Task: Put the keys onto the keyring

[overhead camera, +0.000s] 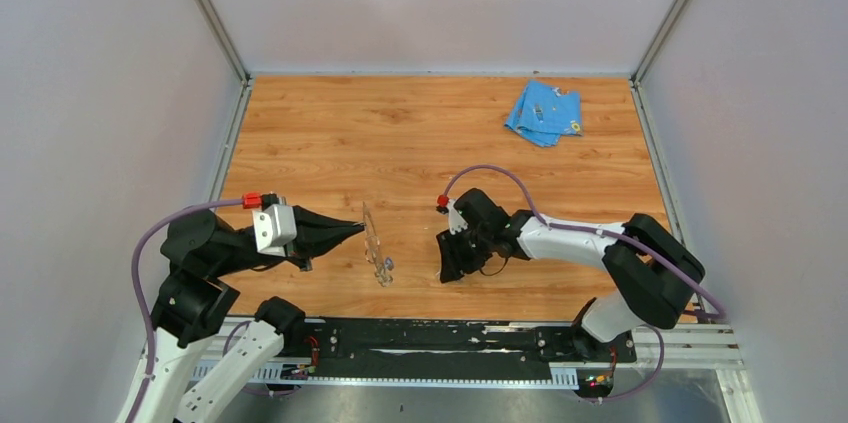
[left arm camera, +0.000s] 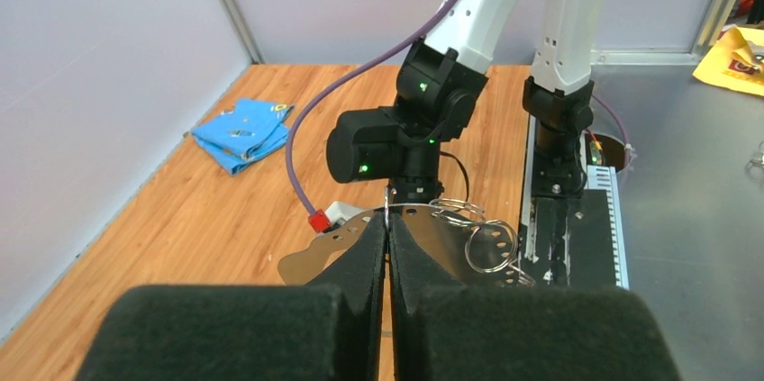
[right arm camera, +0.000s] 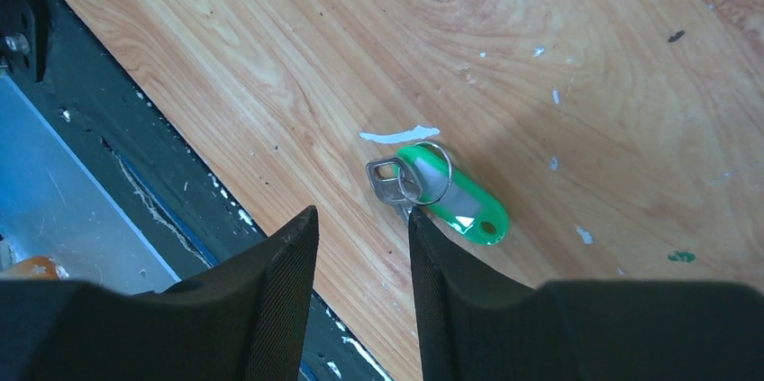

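Note:
My left gripper [overhead camera: 355, 230] is shut on the keyring [overhead camera: 373, 239], a thin grey metal band held upright on edge above the table. In the left wrist view the jaws [left arm camera: 389, 221] pinch the band [left arm camera: 423, 235], which has small holes, and wire rings [left arm camera: 491, 246] hang on it. A small bluish piece [overhead camera: 388, 264] hangs at the band's near end; I cannot tell whether it is the blue key. My right gripper [overhead camera: 448, 263] points down, open [right arm camera: 360, 219], just above the green key [right arm camera: 455, 198], which lies flat with its metal blade [right arm camera: 387, 179] touching the right fingertip [right arm camera: 416, 219].
A light-blue cloth [overhead camera: 543, 113] lies at the far right of the wooden table [overhead camera: 400, 143]; it also shows in the left wrist view [left arm camera: 241, 133]. The black mounting rail [overhead camera: 430, 338] runs along the near edge, close to the green key [right arm camera: 135, 183]. Walls enclose the table.

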`<state>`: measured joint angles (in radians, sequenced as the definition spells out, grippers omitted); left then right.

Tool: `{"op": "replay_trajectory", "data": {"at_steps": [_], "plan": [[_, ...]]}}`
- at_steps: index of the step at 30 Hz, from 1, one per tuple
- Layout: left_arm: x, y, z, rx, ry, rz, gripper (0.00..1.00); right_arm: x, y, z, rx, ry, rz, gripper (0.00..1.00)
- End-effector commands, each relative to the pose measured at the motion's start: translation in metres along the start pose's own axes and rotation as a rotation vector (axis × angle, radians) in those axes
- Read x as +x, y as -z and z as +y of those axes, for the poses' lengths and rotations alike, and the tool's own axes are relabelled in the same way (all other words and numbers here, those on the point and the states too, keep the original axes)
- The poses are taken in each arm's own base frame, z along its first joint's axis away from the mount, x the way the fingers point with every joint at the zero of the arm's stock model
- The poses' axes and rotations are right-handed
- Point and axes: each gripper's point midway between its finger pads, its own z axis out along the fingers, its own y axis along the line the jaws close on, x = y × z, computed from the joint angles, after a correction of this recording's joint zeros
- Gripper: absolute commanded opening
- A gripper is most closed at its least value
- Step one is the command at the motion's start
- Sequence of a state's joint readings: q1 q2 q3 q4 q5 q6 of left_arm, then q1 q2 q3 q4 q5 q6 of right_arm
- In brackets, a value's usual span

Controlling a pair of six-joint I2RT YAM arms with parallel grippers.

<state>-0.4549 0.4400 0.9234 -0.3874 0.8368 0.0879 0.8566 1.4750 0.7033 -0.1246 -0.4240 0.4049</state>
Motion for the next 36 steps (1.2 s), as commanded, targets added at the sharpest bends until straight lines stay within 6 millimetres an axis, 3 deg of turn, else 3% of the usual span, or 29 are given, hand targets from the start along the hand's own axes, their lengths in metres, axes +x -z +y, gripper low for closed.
{"op": "replay_trajectory", "data": {"at_steps": [1,8,14,20,25,28,29,30,31,32,35,36], "plan": [[-0.01,-0.001,0.0,-0.001,-0.027,-0.043,0.0,-0.001,-0.002,-0.004,0.021,-0.036,0.028,0.43],[-0.011,0.001,-0.002,-0.001,-0.039,-0.045,0.0,-0.011,-0.003,-0.012,0.079,-0.051,-0.004,0.39],[-0.007,0.002,-0.003,-0.002,-0.046,-0.04,0.0,-0.025,-0.003,-0.006,0.093,-0.02,-0.034,0.33],[-0.006,0.003,-0.003,-0.005,-0.043,-0.038,0.0,-0.019,0.001,0.005,0.14,0.114,-0.033,0.34],[-0.011,0.003,-0.001,-0.014,-0.055,-0.041,0.0,-0.041,0.032,0.008,0.243,0.329,-0.156,0.48],[-0.014,0.003,0.002,-0.025,-0.058,-0.042,0.0,-0.066,0.069,0.033,0.197,0.451,-0.328,0.68],[-0.015,0.003,0.003,-0.027,-0.058,-0.04,0.0,-0.073,0.081,0.037,0.189,0.455,-0.4,0.84],[-0.015,0.002,0.004,-0.03,-0.054,-0.035,0.0,-0.077,0.089,0.034,0.211,0.407,-0.464,0.98],[-0.015,0.002,0.005,-0.029,-0.048,-0.031,0.0,-0.072,0.091,0.026,0.223,0.364,-0.483,1.0],[-0.014,0.0,0.006,-0.028,-0.032,-0.024,0.0,-0.065,0.087,0.025,0.189,0.354,-0.483,1.0],[-0.014,-0.002,0.008,-0.034,0.001,-0.019,0.0,-0.033,0.066,0.042,0.013,0.443,-0.365,0.71],[-0.014,-0.002,0.009,-0.038,0.01,-0.022,0.0,-0.026,0.06,0.041,0.016,0.462,-0.344,0.66]]}}
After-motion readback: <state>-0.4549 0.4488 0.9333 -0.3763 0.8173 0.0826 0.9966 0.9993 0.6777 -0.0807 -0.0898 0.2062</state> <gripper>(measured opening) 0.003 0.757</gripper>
